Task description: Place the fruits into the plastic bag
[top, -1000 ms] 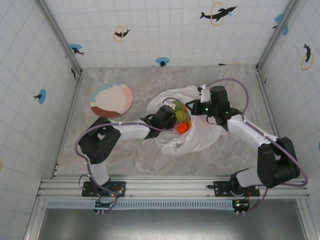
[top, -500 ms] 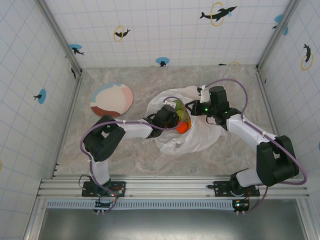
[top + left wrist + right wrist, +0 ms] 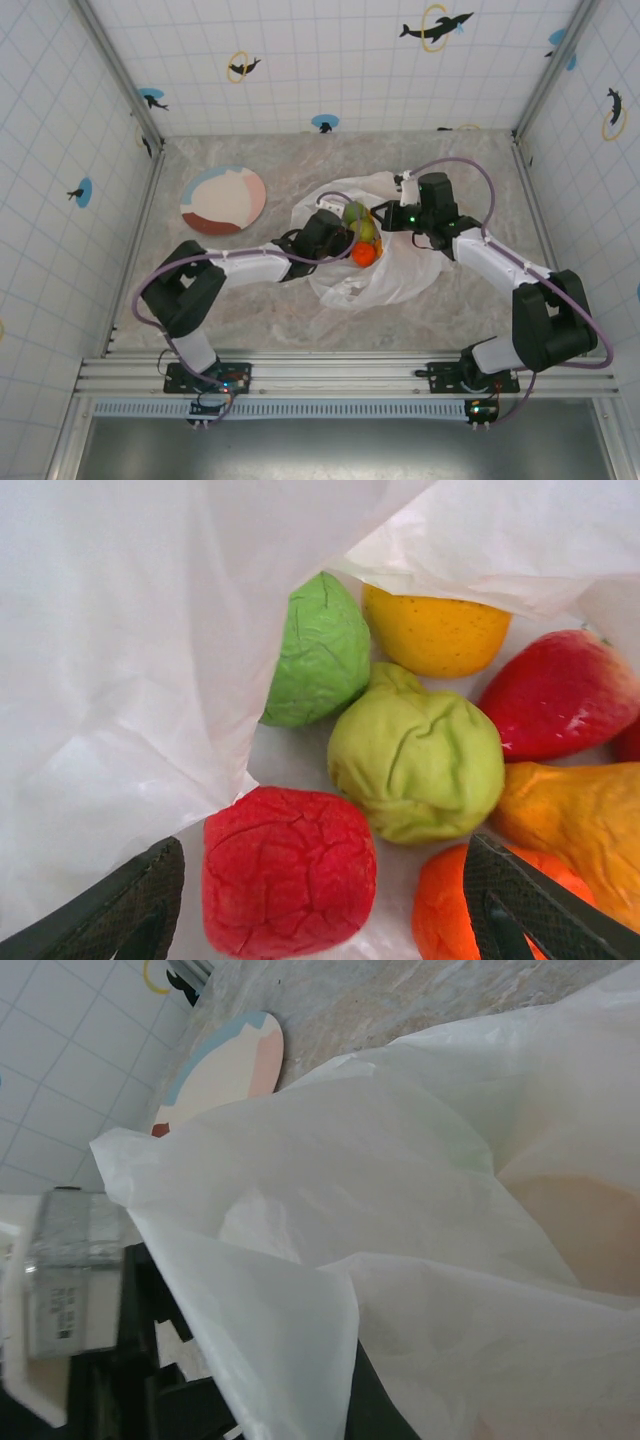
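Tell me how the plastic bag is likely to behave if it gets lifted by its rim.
Probably floppy: the plastic bag lies in crumpled folds, so it should sag rather than hold shape. Likely light itself, but the fruits inside would pull it down. The thin film may slip or stretch in a grip.

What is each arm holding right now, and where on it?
Right jaws pinch the plastic bag at its mouth's rim. Left jaws stand open over the fruits, holding nothing.
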{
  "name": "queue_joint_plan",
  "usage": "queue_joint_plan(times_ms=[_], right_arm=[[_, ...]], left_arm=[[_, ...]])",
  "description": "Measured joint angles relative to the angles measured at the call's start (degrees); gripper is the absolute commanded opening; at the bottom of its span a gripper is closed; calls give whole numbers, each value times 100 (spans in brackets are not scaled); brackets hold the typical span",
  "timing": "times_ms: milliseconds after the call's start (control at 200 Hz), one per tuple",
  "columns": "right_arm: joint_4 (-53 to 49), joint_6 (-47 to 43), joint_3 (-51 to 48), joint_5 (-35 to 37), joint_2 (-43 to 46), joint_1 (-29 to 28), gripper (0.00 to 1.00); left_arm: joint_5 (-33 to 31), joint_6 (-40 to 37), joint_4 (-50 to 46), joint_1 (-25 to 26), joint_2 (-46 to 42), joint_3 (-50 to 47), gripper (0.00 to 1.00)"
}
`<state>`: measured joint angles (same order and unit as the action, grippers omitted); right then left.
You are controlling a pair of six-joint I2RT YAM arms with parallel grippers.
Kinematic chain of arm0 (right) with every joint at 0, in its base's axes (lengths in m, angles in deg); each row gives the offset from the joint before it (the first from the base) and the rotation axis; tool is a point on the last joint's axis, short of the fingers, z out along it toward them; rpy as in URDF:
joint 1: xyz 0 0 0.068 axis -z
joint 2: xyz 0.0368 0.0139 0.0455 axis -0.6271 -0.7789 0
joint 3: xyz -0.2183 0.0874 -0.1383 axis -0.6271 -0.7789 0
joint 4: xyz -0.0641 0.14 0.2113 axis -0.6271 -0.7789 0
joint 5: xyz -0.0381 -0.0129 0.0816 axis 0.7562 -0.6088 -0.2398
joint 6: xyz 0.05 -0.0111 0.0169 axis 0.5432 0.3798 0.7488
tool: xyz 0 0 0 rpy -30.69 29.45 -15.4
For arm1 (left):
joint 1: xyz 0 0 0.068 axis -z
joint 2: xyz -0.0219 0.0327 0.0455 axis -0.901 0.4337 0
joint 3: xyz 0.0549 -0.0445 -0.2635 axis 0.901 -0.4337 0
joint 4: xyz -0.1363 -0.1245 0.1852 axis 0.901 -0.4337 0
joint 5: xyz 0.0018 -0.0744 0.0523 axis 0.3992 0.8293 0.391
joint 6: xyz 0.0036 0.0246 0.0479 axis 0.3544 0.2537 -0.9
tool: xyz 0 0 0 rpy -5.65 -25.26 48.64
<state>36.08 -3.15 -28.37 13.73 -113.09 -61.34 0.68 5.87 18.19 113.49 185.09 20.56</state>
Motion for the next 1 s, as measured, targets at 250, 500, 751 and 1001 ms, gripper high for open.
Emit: queue_joint_plan(times_ms=[250,500,751,1001], right_arm=[[0,0,0,-7,-48,2,0],[4,-2,0,-22,-87,7,0],[4,-2,2,-22,-101,11,0],[68,0,0,-28,-149,11,0]], left_arm=[[658,96,83,0,-708,-756,76],[1191,92,319,0,-1397,-1344,77],[1427,-105,374,0,-2120,-1692,78],[1300,-452,413,-42,-2835,-2256,79]])
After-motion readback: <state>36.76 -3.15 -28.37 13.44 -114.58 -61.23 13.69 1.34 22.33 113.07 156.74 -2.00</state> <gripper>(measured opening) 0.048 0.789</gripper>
